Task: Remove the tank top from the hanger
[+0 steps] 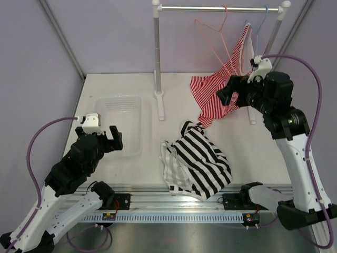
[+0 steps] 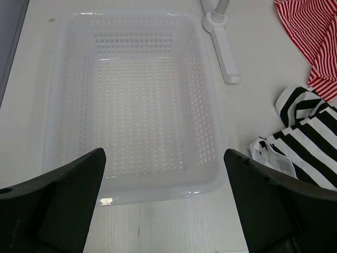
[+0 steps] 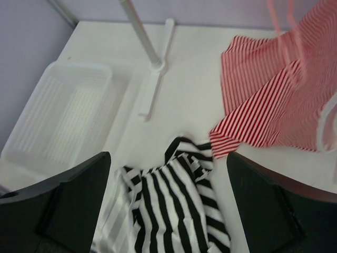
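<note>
The black-and-white striped tank top [image 1: 196,161] lies crumpled on the table near the front edge, off any hanger. It also shows in the left wrist view [image 2: 308,150] and the right wrist view [image 3: 176,203]. The pink wire hanger [image 1: 212,30] hangs bare on the rail at the back. My left gripper [image 1: 100,136] is open and empty at the near rim of the basket; the left wrist view shows it too [image 2: 166,211]. My right gripper [image 1: 227,89] is open and empty, held high in front of the red striped top, above the tank top [image 3: 168,211].
A white perforated basket [image 1: 118,105] stands at the left, nothing in it [image 2: 139,187]. A red-and-white thinly striped top [image 1: 224,87] hangs from a pale blue hanger [image 1: 261,23] on the white rack, whose post [image 1: 156,52] and foot [image 1: 160,108] stand mid-table.
</note>
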Available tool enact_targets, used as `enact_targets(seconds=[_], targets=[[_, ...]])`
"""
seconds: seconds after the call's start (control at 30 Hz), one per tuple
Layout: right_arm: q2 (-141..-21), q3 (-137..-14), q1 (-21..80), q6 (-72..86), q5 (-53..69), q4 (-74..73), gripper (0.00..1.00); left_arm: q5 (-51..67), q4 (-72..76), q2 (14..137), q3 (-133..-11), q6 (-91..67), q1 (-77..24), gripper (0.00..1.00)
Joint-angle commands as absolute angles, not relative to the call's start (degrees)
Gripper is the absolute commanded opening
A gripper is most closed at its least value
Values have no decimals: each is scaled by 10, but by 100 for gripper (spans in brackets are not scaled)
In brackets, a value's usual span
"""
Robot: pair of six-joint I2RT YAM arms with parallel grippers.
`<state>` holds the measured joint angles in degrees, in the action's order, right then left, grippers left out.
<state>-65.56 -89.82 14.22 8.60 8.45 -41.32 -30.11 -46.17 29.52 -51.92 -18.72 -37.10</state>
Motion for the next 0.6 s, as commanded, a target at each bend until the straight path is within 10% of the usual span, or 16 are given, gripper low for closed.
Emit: enact_targets(seconds=[0.0,0.57], targets=[[-599,-799,141,139,228,-355,100,-327,-436,291,-519,-196,-360,99],[-660,-569,267,240,76,-390,100,-286,-435,303,-519,-188,-325,99]])
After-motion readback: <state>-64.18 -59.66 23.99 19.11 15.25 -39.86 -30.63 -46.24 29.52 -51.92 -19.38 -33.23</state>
